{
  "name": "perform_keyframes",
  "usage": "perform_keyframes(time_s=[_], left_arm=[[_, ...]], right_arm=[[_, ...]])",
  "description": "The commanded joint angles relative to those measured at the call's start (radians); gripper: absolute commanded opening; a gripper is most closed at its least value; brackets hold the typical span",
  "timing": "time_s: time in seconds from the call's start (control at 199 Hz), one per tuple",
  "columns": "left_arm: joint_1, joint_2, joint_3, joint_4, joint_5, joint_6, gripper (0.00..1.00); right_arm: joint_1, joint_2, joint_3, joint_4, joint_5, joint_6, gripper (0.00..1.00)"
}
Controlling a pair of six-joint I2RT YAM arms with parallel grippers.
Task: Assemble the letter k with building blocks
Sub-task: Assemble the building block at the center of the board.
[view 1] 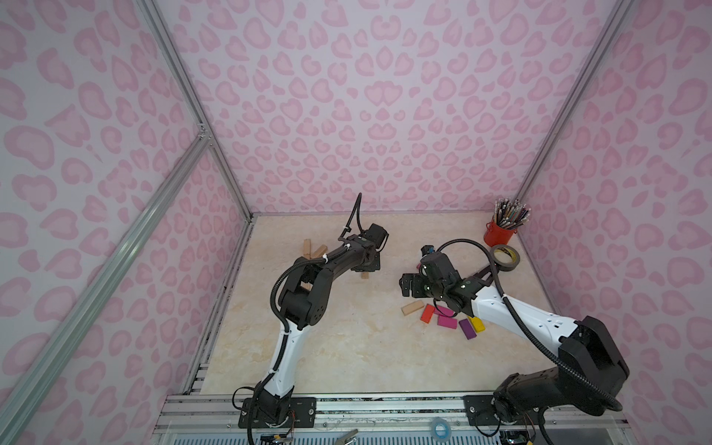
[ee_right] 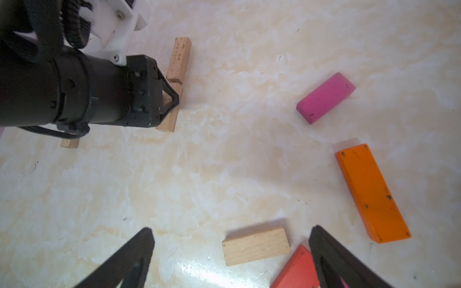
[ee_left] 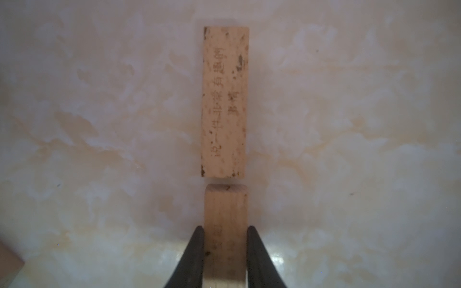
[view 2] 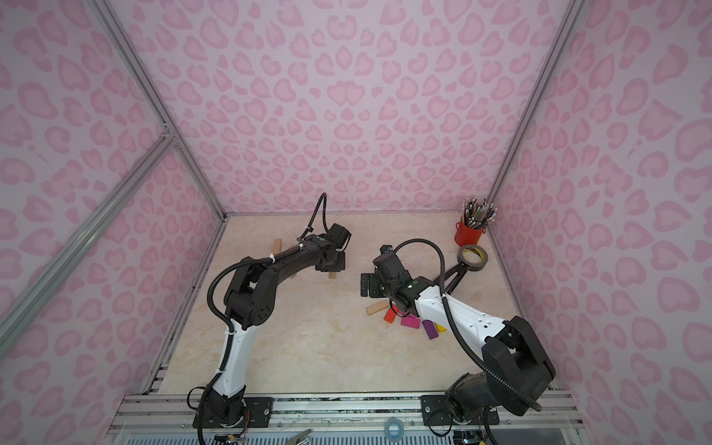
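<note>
My left gripper (ee_left: 225,228) is shut on a plain wooden block (ee_left: 225,207), low over the table. That block sits end to end with a printed wooden block (ee_left: 224,99) lying flat, a narrow gap between them. In both top views this gripper (view 1: 364,269) is mid-table, towards the back. My right gripper (ee_right: 232,230) stands open above a plain block (ee_right: 255,246), with a red block (ee_right: 296,269) by one finger. An orange block (ee_right: 371,193) and a magenta block (ee_right: 325,98) lie nearby. Purple (view 1: 467,328) and yellow (view 1: 477,323) blocks lie beside the right arm.
Two more wooden blocks (view 1: 313,249) lie at the back left, partly behind the left arm. A red cup of pencils (view 1: 501,231) and a grey tape roll (view 1: 504,258) stand in the back right corner. Pink patterned walls enclose the table on three sides.
</note>
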State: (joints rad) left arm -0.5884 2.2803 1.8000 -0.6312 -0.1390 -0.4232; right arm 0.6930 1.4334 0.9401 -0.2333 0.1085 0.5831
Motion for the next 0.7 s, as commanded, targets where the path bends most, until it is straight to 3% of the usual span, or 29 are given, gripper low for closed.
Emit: perform_keyframes(time_s=[0.0,0.698], left_arm=[[0.001,0.005,0.016,-0.018,-0.013,0.012,0.27],[0.007,0.031,0.035,-0.042,-0.048,0.020,0.30]], right_arm=[[-0.001,0.006,0.000,-0.007,0.003,0.004,0.98],[-0.001,0.019,0.005,-0.008,-0.003,0.003,0.98]])
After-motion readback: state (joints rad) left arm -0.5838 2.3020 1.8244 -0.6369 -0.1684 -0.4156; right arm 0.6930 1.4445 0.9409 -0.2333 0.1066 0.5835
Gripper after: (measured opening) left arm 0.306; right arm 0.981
